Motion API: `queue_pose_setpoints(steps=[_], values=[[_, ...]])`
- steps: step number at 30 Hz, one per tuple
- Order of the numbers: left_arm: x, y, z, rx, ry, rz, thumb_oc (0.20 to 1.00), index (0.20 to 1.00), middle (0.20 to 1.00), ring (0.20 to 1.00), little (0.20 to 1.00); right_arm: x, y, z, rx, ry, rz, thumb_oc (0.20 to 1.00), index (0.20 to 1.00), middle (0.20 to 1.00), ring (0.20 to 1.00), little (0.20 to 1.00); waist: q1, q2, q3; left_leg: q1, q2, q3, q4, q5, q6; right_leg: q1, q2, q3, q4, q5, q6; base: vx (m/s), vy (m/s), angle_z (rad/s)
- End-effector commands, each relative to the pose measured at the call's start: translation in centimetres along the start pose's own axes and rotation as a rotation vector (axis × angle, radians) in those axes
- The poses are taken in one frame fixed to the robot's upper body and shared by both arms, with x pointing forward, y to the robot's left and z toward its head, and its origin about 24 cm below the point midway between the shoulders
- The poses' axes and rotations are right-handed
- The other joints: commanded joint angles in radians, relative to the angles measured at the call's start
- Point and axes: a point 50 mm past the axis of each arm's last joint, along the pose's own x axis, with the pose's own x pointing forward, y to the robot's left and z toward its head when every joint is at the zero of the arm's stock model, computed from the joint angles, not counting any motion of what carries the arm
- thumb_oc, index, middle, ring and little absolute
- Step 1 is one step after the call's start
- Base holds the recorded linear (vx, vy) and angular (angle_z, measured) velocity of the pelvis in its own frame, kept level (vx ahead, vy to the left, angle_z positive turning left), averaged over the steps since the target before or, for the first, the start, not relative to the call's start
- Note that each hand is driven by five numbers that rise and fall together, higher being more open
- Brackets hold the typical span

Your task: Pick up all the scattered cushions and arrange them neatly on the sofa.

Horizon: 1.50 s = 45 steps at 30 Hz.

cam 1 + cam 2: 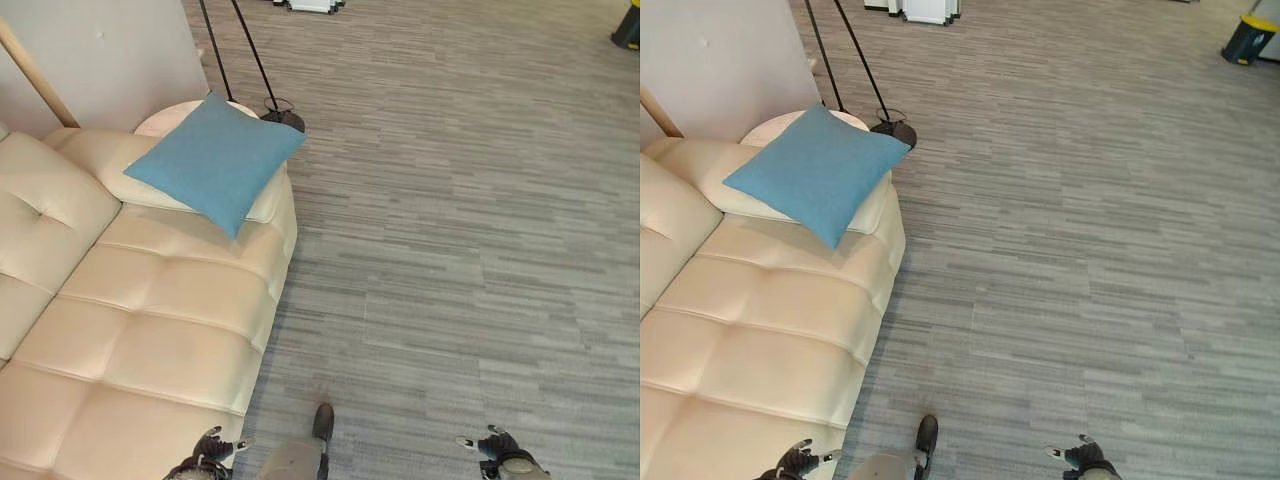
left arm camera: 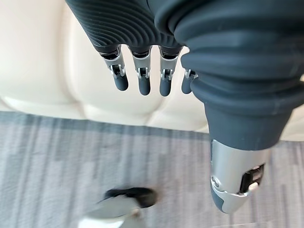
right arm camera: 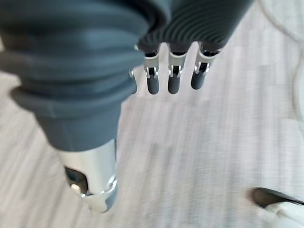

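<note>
- Nearest to you, your left hand (image 1: 208, 455) hung low over the front edge of the cream sofa (image 1: 150, 330). In its wrist view the fingers (image 2: 140, 78) were straight and relaxed, the thumb stood apart, and nothing was in it or touching it.
- Your right hand (image 1: 495, 448) hung over bare grey carpet (image 1: 450, 250), well apart from the sofa. Its fingers (image 3: 173, 78) were likewise loose and straight, and it held nothing.
- Beyond both hands, the carpet you could see carried no cushion, so I judge any cushions left to gather lay outside these views.
- The one cushion in sight, the blue cushion (image 1: 217, 160), lay ahead and to your left, well apart from either hand. It rested on the sofa's far armrest end, turned corner-on like a diamond, with one corner hanging toward the seat and another reaching past the sofa's end.
- Your left hand was the nearer one to it, already on the sofa side; the right would have had to cross over.
- Just past the cushion stood a small round side table (image 1: 165, 117) and the base of a floor lamp (image 1: 283, 118), things to keep clear of if you straightened it.
</note>
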Motion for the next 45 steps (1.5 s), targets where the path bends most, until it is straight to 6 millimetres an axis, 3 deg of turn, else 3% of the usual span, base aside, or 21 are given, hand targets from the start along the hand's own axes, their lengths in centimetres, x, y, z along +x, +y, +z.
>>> queue_pose_setpoints(steps=[1,3,4,5,7,9,10,17,20,21,22,26,28,30,32,33,35,37,40,42,45], values=[[0.0,0.8,0.3,0.039,-0.022,0.014,1.0,1.0,1.0,1.0,1.0,0.2,-2.5,0.8,-0.017,-0.044,-0.056,1.0,1.0,1.0,1.0,1.0,0.01,0.046,0.016,-0.048,0.056,-0.018,0.027,-0.045,-0.017,-0.012,0.043,-0.058,-0.07,0.253,-0.056,0.32,0.129,0.34],[0.1,0.7,0.7,0.044,-0.029,0.011,1.0,1.0,1.0,1.0,1.0,0.2,-2.2,0.9,-0.018,-0.051,-0.047,1.0,1.0,1.0,1.0,1.0,-0.011,0.062,0.038,0.019,0.057,-0.026,0.008,-0.073,-0.012,-0.097,0.01,-0.115,-0.08,0.174,-0.083,0.42,0.044,0.04],[0.2,0.5,1.1,0.051,-0.039,0.003,1.0,1.0,1.0,1.0,1.0,0.2,-2.2,1.2,-0.027,-0.057,-0.045,1.0,1.0,1.0,1.0,1.0,-0.031,0.071,0.055,0.076,0.063,-0.04,-0.003,-0.105,-0.024,-0.143,-0.009,-0.182,-0.208,0.096,-0.104,0.51,-0.08,0.14],[0.2,0.4,1.5,0.055,-0.048,0.0,1.0,1.0,1.0,1.0,1.0,0.3,-2.2,1.4,-0.028,-0.063,-0.044,1.0,1.0,1.0,1.0,1.0,-0.042,0.07,0.065,0.099,0.064,-0.047,-0.004,-0.121,-0.033,-0.166,-0.011,-0.2,-0.292,0.095,-0.101,0.54,-0.148,0.28],[0.3,0.4,1.8,0.06,-0.058,0.0,1.0,1.0,1.0,1.0,1.0,0.3,-2.3,1.6,-0.028,-0.066,-0.049,1.0,1.0,1.0,1.0,1.0,-0.055,0.069,0.075,0.128,0.063,-0.056,-0.01,-0.139,-0.042,-0.185,-0.008,-0.207,-0.412,0.117,-0.092,0.3,-0.125,0.38],[0.4,0.4,2.5,0.072,-0.083,0.005,1.0,1.0,1.0,1.0,1.0,0.3,-2.5,1.5,-0.025,-0.061,-0.056,1.0,1.0,1.0,1.0,1.0,-0.087,0.059,0.087,0.197,0.062,-0.075,-0.024,-0.191,-0.074,-0.216,-0.013,-0.201,-0.744,0.215,-0.043,0.55,-0.245,0.47],[0.4,0.5,2.6,0.073,-0.081,0.006,1.0,1.0,1.0,1.0,1.0,0.3,-2.5,1.4,-0.024,-0.055,-0.056,1.0,1.0,1.0,1.0,1.0,-0.095,0.056,0.086,0.216,0.063,-0.082,-0.027,-0.202,-0.08,-0.24,-0.018,-0.203,-0.802,0.237,-0.03,0.45,-0.197,0.46],[0.3,0.1,1.4,0.096,-0.045,0.002,1.0,1.0,1.0,1.0,1.0,0.1,-2.8,-0.1,-0.039,-0.011,-0.056,1.0,1.0,1.0,1.0,1.0,-0.126,0.055,0.039,0.327,0.099,-0.121,-0.018,-0.288,-0.106,-0.229,-0.006,-0.17,-0.828,0.301,-0.03,0.48,-0.245,0.44],[0.1,-0.4,0.6,0.077,-0.023,-0.009,1.0,1.0,1.0,1.0,1.0,0.1,-2.7,-0.5,-0.035,-0.006,-0.056,1.0,1.0,1.0,1.0,1.0,-0.126,0.082,0.016,0.306,0.137,-0.131,0.12,-0.19,-0.146,-0.189,0.034,-0.175,-0.788,0.274,-0.064,0.41,-0.267,0.37],[0.1,-0.6,0.6,0.068,-0.023,-0.018,1.0,1.0,1.0,1.0,1.0,0.1,-2.8,-0.2,-0.03,-0.018,-0.059,1.0,1.0,1.0,1.0,1.0,-0.117,0.082,0.017,0.231,0.126,-0.132,0.305,-0.085,-0.164,-0.135,0.044,-0.187,-0.797,0.245,-0.089,0.46,-0.328,-0.16],[0.1,-0.6,0.7,0.056,-0.025,-0.018,1.0,1.0,1.0,1.0,1.0,0.1,-2.7,0.0,-0.029,-0.024,-0.058,1.0,1.0,1.0,1.0,1.0,-0.113,0.072,0.018,0.196,0.111,-0.124,0.385,-0.046,-0.176,-0.114,0.038,-0.192,-0.798,0.231,-0.099,0.32,-0.238,-0.17],[0.2,-0.5,1.2,0.03,-0.036,-0.009,1.0,1.0,1.0,1.0,1.0,0.3,-2.7,0.7,-0.029,-0.032,-0.067,1.0,1.0,1.0,1.0,1.0,-0.09,0.05,0.033,0.08,0.119,-0.03,0.586,-0.031,-0.176,-0.035,0.034,-0.206,-0.812,0.181,-0.13,0.25,-0.193,-0.12],[0.1,-0.7,1.3,0.01,-0.043,-0.01,1.0,1.0,1.0,1.0,1.0,0.3,-2.8,1.0,-0.032,-0.039,-0.068,1.0,1.0,1.0,1.0,1.0,-0.064,0.046,0.039,0.015,0.145,0.047,0.554,-0.069,-0.162,0.015,0.029,-0.231,-0.826,0.152,-0.132,0.31,-0.155,0.21],[0.0,-1.0,0.8,0.004,-0.031,-0.018,1.0,1.0,1.0,1.0,1.0,0.3,-3.2,1.4,-0.036,-0.054,-0.079,1.0,1.0,1.0,1.0,1.0,-0.038,0.056,0.037,-0.032,0.179,0.153,0.382,-0.121,-0.143,0.071,0.032,-0.28,-0.84,0.11,-0.123,0.33,-0.08,0.05],[0.0,-1.1,0.7,0.011,-0.03,-0.022,1.0,1.0,1.0,1.0,1.0,0.3,-3.4,1.3,-0.038,-0.051,-0.087,1.0,1.0,1.0,1.0,1.0,-0.034,0.06,0.033,-0.046,0.19,0.183,0.298,-0.114,-0.141,0.088,0.03,-0.302,-0.844,0.094,-0.119,0.27,-0.019,0.13],[0.0,-1.2,0.9,0.021,-0.039,-0.026,1.0,1.0,1.0,1.0,1.0,0.3,-3.7,1.0,-0.038,-0.039,-0.099,1.0,1.0,1.0,1.0,1.0,-0.025,0.078,0.028,-0.059,0.233,0.234,0.147,-0.048,-0.152,0.126,0.043,-0.339,-0.853,0.072,-0.116,0.26,0.0,0.43],[0.0,-1.2,1.0,0.031,-0.044,-0.027,1.0,1.0,1.0,1.0,1.0,0.3,-3.7,0.8,-0.039,-0.033,-0.105,1.0,1.0,1.0,1.0,1.0,-0.021,0.086,0.03,-0.058,0.252,0.252,0.083,-0.008,-0.177,0.152,0.051,-0.355,-0.857,0.051,-0.11,0.28,0.023,0.73],[0.1,-1.1,1.7,0.04,-0.064,-0.021,1.0,1.0,1.0,1.0,1.0,0.2,-3.8,0.4,-0.037,-0.018,-0.122,1.0,1.0,1.0,1.0,1.0,-0.021,0.085,0.037,-0.088,0.311,0.345,-0.072,0.058,-0.194,0.203,0.046,-0.423,-0.849,0.017,-0.108,0.33,0.099,0.77],[0.1,-0.6,1.2,0.022,-0.049,-0.004,1.0,1.0,1.0,1.0,1.0,0.2,-3.5,-0.1,-0.048,-0.005,-0.111,1.0,1.0,1.0,1.0,1.0,-0.019,0.084,0.019,-0.077,0.37,0.449,-0.117,0.099,-0.199,0.244,0.047,-0.475,-0.823,-0.006,-0.094,0.25,0.149,0.9],[-0.1,-0.3,0.3,0.019,-0.019,0.004,1.0,1.0,1.0,1.0,1.0,0.1,-3.0,-0.5,-0.063,0.009,-0.094,1.0,1.0,1.0,1.0,1.0,-0.003,0.086,-0.015,-0.055,0.38,0.471,-0.126,0.151,-0.205,0.27,0.05,-0.49,-0.812,-0.014,-0.084,0.32,0.184,0.76],[-0.2,0.1,-0.6,0.024,0.01,0.009,1.0,1.0,1.0,1.0,1.0,0.1,-2.5,-0.5,-0.068,0.011,-0.077,1.0,1.0,1.0,1.0,1.0,0.021,0.067,-0.041,-0.056,0.357,0.451,-0.116,0.156,-0.199,0.28,0.024,-0.501,-0.787,-0.012,-0.077,0.34,0.208,0.44]])
